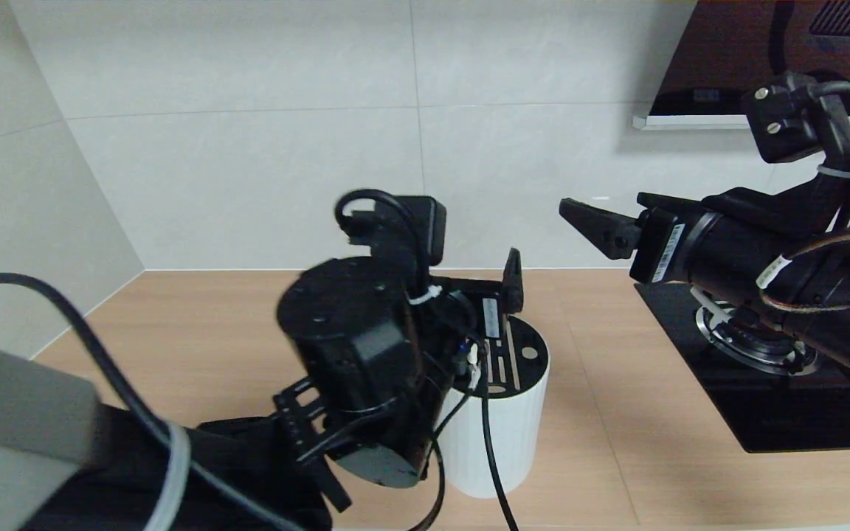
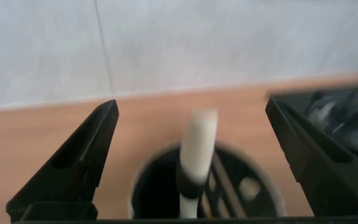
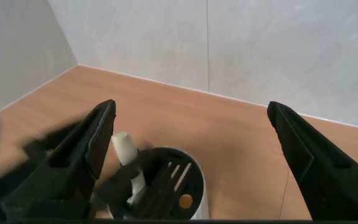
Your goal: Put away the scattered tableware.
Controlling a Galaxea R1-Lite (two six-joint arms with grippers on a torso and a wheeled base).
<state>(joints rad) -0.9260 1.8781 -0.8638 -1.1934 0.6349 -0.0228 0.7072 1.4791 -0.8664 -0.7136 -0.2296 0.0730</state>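
Note:
A white cylindrical holder (image 1: pixel 515 435) with a black slotted top stands on the wooden counter. My left gripper (image 1: pixel 499 295) hangs right above it, open. In the left wrist view its fingers (image 2: pixel 79 162) stand wide apart on either side of a cream-handled utensil (image 2: pixel 197 149), which stands upright in the holder (image 2: pixel 145 186) and touches neither finger. My right gripper (image 1: pixel 587 221) is open in the air, up and to the right of the holder. Its wrist view looks down on the holder (image 3: pixel 194 177), the cream handle (image 3: pixel 124 149) and the blurred left gripper (image 3: pixel 48 149).
A black stove top (image 1: pixel 801 413) with a metal burner lies on the counter (image 1: pixel 211 332) at the right, under the right arm. A dark range hood (image 1: pixel 735 59) hangs at the upper right. Tiled walls close off the back and left.

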